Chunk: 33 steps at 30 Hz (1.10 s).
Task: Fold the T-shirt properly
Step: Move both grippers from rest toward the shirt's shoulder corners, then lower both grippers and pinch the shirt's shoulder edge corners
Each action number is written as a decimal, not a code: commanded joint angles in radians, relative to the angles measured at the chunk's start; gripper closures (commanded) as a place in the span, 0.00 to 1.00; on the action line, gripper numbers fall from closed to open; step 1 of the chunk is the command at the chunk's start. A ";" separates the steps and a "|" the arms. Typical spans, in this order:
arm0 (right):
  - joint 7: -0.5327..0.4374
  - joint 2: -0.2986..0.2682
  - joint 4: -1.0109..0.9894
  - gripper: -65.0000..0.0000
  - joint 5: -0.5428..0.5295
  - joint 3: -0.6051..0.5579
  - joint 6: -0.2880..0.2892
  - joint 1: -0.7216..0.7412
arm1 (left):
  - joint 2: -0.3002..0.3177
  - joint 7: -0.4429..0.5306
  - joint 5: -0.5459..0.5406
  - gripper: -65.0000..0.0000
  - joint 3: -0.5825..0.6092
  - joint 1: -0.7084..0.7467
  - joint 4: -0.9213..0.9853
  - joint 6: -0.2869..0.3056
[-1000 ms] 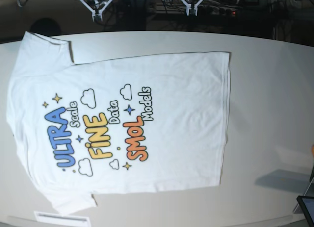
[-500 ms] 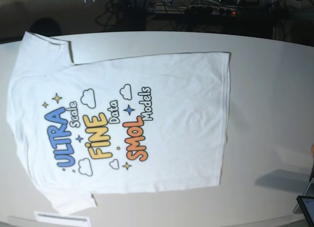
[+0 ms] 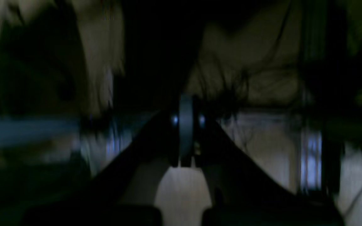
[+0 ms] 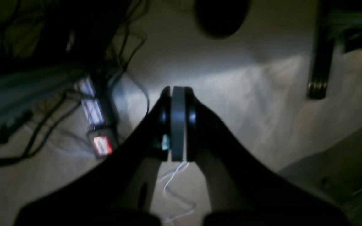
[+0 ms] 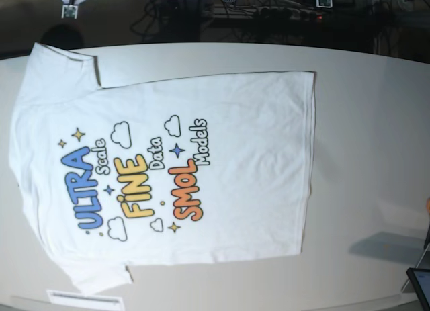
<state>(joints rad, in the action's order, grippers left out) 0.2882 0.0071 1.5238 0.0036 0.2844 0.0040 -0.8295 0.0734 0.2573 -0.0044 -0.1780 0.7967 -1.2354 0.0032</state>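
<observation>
Both sets of jaws are clenched on nothing: in each wrist view the pads meet flat, the left gripper in a dark, blurred frame and the right gripper above a pale floor with cables. Neither arm is over the cloth.

The T-shirt lies spread flat, print up, on the white table, collar end toward the base view's left and hem toward its right, with one sleeve at the far edge and the other at the near edge. It is thin white cotton, nearly smooth, with a stitched hem and rounded blue, yellow and orange lettering.

No fold has begun, so the step in hand is probably the first reach. It would go best with each gripper opening before descent, pinching only the top layers at matching points, and lifting evenly so the limp fabric does not drag or bunch.

A small white label sits beside the near sleeve.
</observation>
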 commanded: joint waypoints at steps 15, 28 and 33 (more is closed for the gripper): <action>0.062 0.078 0.330 1.00 -0.001 0.272 -0.002 -0.069 | 0.033 0.190 -0.003 1.00 -0.005 0.152 -0.395 -0.007; 0.061 0.075 0.458 1.00 0.000 0.339 0.113 0.115 | 0.033 -0.051 -0.004 1.00 0.002 0.034 -0.666 -0.007; 0.064 0.077 0.467 1.00 0.002 0.405 0.319 0.220 | 0.032 -0.111 -0.004 1.00 0.001 -0.024 -0.671 -0.007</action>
<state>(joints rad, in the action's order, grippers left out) 0.3691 0.0944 1.9720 0.0040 0.6788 0.3382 -0.5983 0.1032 0.1200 -0.0048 -0.1703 0.7635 -1.8866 0.0036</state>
